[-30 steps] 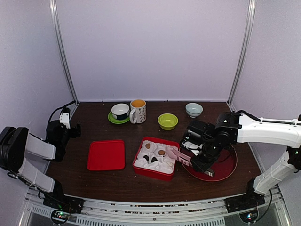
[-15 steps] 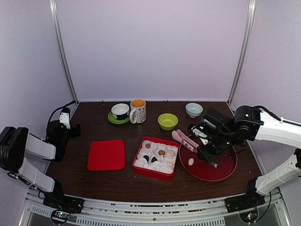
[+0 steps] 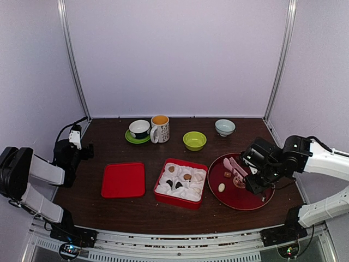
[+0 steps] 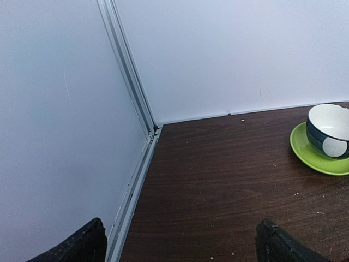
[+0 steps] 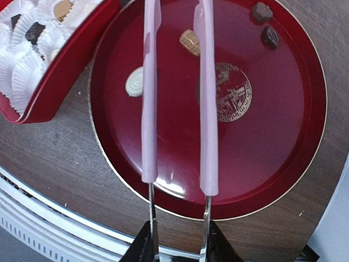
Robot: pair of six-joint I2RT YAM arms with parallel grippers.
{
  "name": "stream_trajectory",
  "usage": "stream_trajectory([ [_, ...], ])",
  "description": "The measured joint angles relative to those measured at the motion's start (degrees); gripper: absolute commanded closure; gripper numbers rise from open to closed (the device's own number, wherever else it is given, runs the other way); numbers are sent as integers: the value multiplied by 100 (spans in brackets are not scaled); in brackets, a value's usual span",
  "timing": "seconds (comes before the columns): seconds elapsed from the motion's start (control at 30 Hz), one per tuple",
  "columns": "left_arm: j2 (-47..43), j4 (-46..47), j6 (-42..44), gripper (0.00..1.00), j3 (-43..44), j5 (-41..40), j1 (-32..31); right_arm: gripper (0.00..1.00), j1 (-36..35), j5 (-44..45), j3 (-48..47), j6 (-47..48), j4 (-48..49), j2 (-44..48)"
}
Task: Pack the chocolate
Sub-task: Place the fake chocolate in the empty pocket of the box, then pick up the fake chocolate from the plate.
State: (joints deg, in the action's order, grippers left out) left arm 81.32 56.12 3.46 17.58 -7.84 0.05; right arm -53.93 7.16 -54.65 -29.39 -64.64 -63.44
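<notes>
I've got R gripper (image 5: 177,244) clamped on long pink plastic tongs (image 5: 207,109), arms apart over round dark-red plate (image 5: 283,158) w/ small white, tan, dark chocolate pieces (image 5: 134,82). L gripper (image 4: 180,248) spread wide.

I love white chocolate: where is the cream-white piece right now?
The cream-white piece lies on the round red plate, at right in the top view, on its side nearest the red box, close to the pink tongs.
</notes>
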Motion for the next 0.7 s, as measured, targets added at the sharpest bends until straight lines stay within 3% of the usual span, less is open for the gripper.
stream_trajectory([
  [0.27, 0, 0, 0, 2, 0, 0, 0, 66, 251, -267, 546, -109, 269, 127],
  [0.7, 0, 0, 0, 2, 0, 0, 0, 66, 476, -369, 616, -109, 608, -144],
])
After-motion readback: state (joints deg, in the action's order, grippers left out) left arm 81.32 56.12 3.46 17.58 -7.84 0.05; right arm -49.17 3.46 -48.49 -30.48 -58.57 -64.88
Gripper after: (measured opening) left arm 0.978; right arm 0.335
